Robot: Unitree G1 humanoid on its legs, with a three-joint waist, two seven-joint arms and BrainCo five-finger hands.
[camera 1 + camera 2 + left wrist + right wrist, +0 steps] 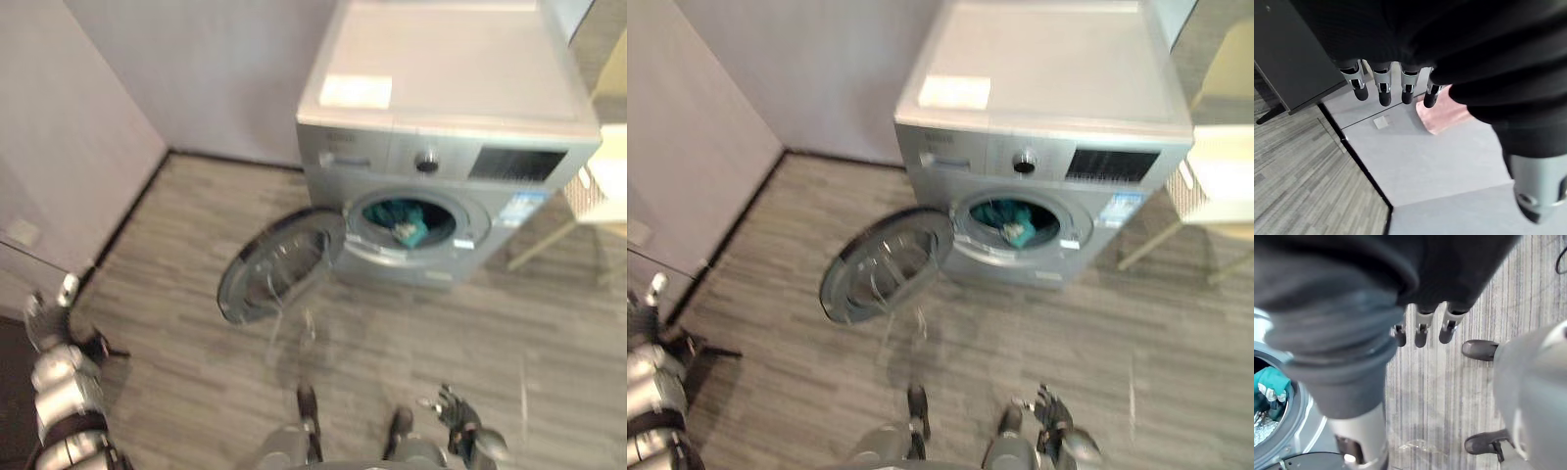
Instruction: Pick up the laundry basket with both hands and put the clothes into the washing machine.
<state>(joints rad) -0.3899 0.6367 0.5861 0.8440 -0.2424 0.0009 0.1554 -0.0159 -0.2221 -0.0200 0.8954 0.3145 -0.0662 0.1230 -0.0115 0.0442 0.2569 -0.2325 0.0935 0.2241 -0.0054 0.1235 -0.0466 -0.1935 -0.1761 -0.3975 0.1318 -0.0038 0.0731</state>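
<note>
Clothes (407, 223): teal bundle sitting inside the drum (446, 227) of the front-load washing machine (441, 108), just behind the porthole opening, with a pale patch on top. Going by that, the load step looks done. Fabric should be light, soft and limp, with no stiff edge to grab. If it needs to go deeper, bunch a fold at the top of the pile or press it flat-handed. Door (279, 262) stands fully open to the robot's left, low over the wood-pattern floor (196, 392). Left hand (1383, 90) is low on the left near the wall (59, 127), fingers straight and slack, holding nothing. Right hand (1420, 335) is low on the right, fingers likewise relaxed, empty.
</note>
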